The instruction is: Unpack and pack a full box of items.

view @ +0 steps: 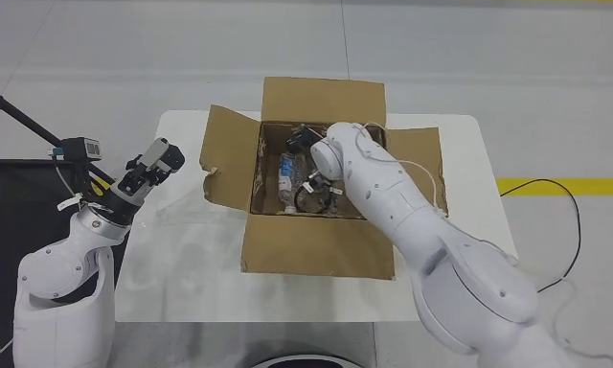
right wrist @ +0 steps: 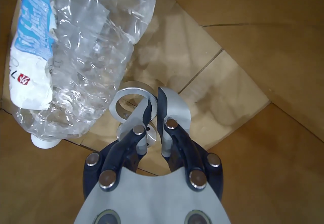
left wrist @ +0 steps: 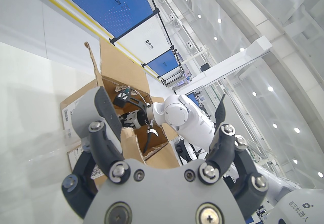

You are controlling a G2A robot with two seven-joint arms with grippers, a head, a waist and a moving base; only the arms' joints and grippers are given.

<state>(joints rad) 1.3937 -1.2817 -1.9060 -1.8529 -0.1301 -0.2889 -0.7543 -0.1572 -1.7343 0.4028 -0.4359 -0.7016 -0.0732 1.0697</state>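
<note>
An open cardboard box [view: 316,245] stands in the middle of the white table [view: 182,263]. A crushed clear plastic bottle [right wrist: 83,40] with a blue and white label lies on the box floor, also seen from above as the bottle [view: 286,177]. My right gripper [right wrist: 154,103] is down inside the box beside the bottle, shut on the rim of a silver metal ring [right wrist: 126,94]. My left gripper [left wrist: 162,98] is raised over the table's left part, open and holding nothing, facing the box [left wrist: 121,70]. From above, the left gripper [view: 163,159] is well clear of the box.
The box's flaps [view: 227,157] are spread outwards on all sides. The right arm [view: 402,205] covers much of the box opening. A black stand [view: 38,133] stands off the table's left edge. A cable [view: 565,224] lies on the floor at the right.
</note>
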